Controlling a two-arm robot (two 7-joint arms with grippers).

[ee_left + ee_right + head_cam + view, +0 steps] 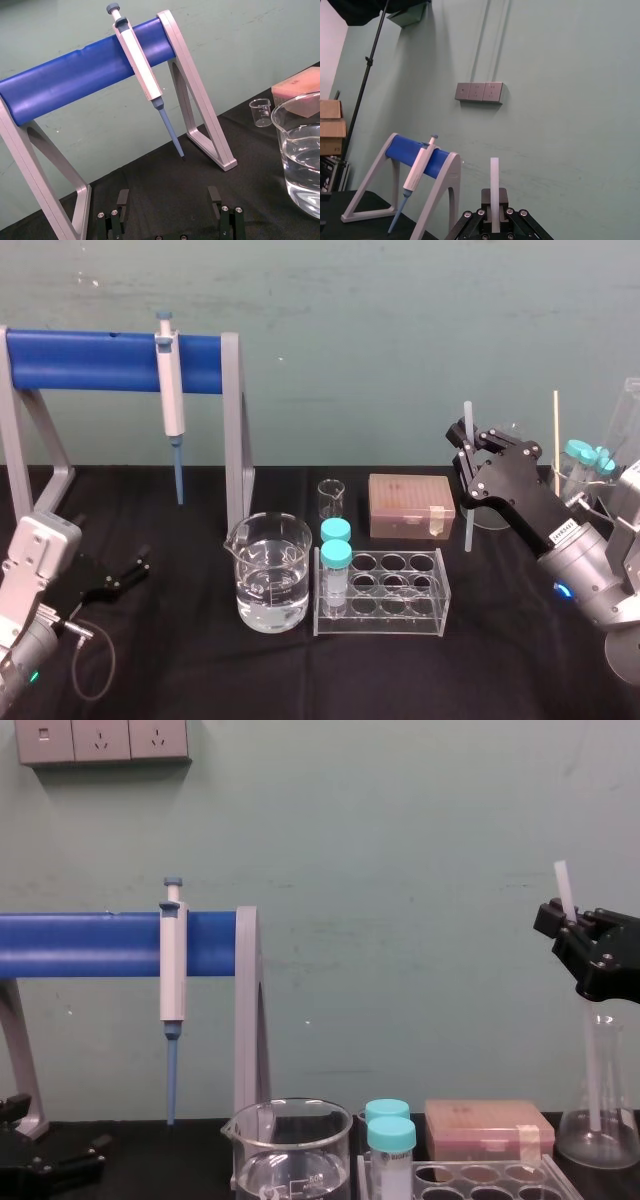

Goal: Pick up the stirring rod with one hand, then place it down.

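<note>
Your right hand (466,448) is clamped on the stirring rod (466,525), holding it near upright at the right of the worktop (200,660), just beside the pink box (410,505). Your left hand (125,575) rests at far left with its fingers wide apart.

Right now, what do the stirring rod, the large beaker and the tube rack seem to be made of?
The stirring rod, clamped in the right gripper, looks like frosted plastic or glass: milky, matte. The large beaker seems clear glass: sharp glints, liquid visible through it. The tube rack looks like clear acrylic: flat see-through panels, bright edges. The left gripper sits idle at left.
</note>
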